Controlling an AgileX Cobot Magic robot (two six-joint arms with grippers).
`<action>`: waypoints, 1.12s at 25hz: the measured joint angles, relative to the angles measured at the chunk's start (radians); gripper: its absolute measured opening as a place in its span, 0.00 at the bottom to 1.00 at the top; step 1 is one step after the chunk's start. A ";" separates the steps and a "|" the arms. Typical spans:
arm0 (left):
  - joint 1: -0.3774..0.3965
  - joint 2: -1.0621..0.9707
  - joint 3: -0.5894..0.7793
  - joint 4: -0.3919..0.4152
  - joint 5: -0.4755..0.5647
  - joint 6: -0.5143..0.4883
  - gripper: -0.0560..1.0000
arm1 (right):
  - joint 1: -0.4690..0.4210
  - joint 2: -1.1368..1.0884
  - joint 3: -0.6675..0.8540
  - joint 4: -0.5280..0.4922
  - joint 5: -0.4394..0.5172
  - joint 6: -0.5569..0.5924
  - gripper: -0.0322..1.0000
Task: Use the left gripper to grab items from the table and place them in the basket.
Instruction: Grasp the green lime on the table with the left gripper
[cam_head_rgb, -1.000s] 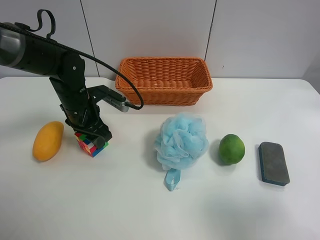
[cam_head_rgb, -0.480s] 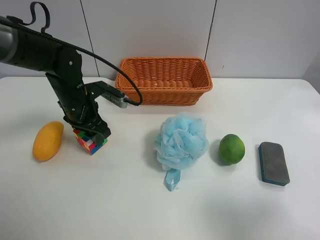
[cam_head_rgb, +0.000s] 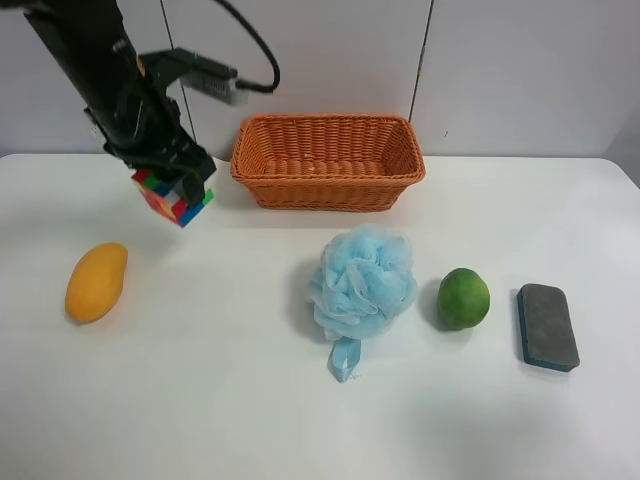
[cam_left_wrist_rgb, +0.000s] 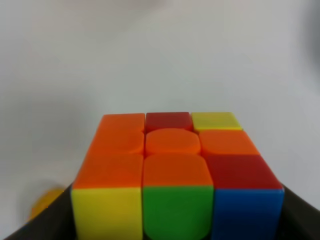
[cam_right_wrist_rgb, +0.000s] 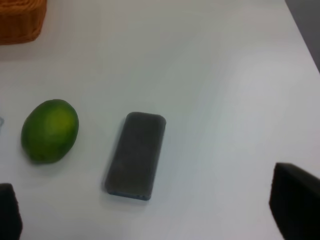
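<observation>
Between your left gripper's (cam_head_rgb: 178, 186) pinching fingers, the puzzle cube (cam_head_rgb: 172, 198) hangs clear of the table (cam_head_rgb: 230, 410); you're mid-carry. Next, I'd judge, swing it over the basket (cam_head_rgb: 328, 160) nearby, beside the gripper, then release.

Green fruit (cam_right_wrist_rgb: 50, 131) beside grey sponge (cam_right_wrist_rgb: 136, 155)
</observation>
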 joint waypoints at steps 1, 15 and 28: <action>0.000 0.004 -0.056 0.000 0.026 -0.009 0.59 | 0.000 0.000 0.000 0.000 0.000 0.000 0.99; -0.001 0.344 -0.705 -0.080 0.162 0.007 0.59 | 0.000 0.000 0.000 0.000 0.000 0.000 0.99; -0.001 0.591 -0.774 -0.243 -0.011 0.116 0.59 | 0.000 0.000 0.000 0.000 0.000 0.000 0.99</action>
